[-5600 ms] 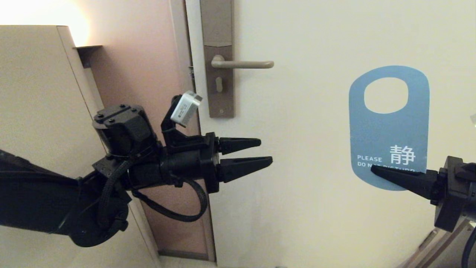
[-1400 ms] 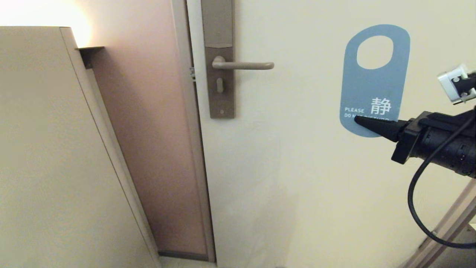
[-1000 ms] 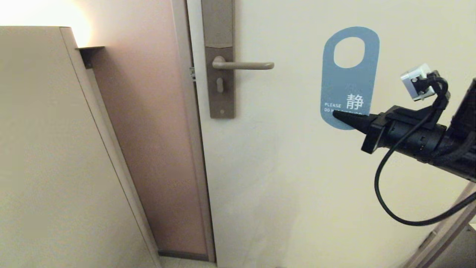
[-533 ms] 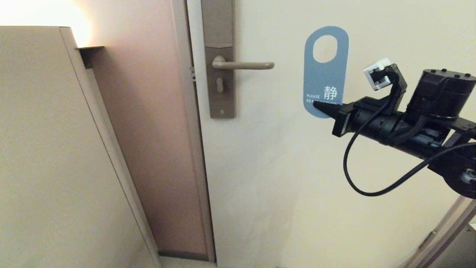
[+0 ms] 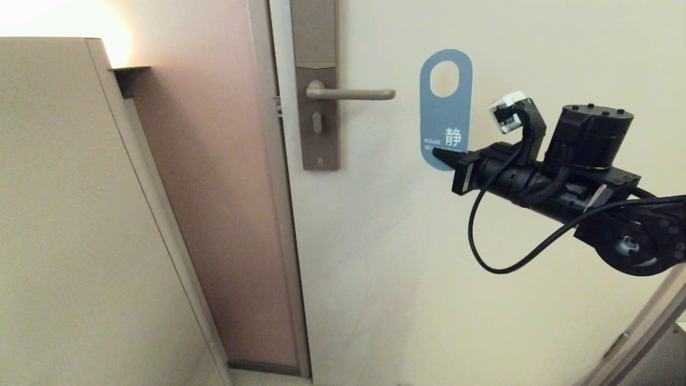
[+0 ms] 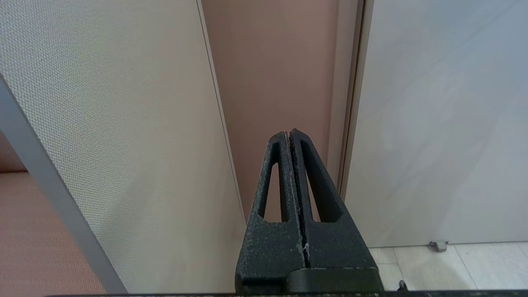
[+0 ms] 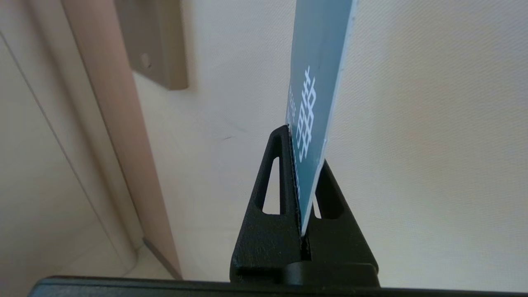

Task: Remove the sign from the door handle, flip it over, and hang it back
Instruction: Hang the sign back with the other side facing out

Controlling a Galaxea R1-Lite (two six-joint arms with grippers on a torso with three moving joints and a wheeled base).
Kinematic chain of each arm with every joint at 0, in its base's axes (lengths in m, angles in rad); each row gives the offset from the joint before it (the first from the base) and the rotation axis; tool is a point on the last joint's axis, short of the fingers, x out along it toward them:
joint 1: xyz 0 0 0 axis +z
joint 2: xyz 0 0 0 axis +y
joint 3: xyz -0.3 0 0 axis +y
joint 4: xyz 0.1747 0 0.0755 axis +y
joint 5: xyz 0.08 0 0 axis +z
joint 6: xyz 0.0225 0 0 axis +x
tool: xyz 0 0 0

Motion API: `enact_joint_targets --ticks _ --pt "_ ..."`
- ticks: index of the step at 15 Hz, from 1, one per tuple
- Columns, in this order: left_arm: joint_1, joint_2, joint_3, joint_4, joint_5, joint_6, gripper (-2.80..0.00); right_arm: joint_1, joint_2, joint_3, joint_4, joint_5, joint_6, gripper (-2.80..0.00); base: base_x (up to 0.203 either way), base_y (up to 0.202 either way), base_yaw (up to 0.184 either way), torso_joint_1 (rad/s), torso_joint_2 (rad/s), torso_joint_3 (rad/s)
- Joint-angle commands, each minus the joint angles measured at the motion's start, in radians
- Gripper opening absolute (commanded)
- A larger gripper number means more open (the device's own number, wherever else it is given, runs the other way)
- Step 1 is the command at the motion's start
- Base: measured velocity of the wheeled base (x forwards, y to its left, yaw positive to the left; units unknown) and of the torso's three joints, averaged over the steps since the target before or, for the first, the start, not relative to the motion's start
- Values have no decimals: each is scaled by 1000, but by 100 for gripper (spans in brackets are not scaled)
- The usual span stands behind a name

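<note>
Sign: the flat blue card hanger tag [image 5: 445, 110] with a large oval hole and white lettering is held upright by its lower end, pinched between the fingers of the right end effector [image 5: 440, 155], just beside the free end of the slim grey-beige metal door handle [image 5: 349, 94] and not hung on it. The handle is mounted on a tall brownish-grey lock plate [image 5: 317, 86]. The left end effector [image 6: 290, 134] is pressed together, empty, low near the doorframe.
</note>
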Motion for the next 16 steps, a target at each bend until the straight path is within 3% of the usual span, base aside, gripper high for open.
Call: enact_joint_targets --ticks 1,5,16 --pt "0 2 0 0 0 0 -280 15 20 -5 -5 -5 -6 -280 0 0 0 0 0 0" --pt "0 2 0 0 0 0 -280 59 42 -7 -5 -49 -61 -280 0 0 0 0 0 0" --pt "0 2 0 0 0 0 -280 85 136 -90 -53 -141 -66 -280 0 0 0 0 0 0"
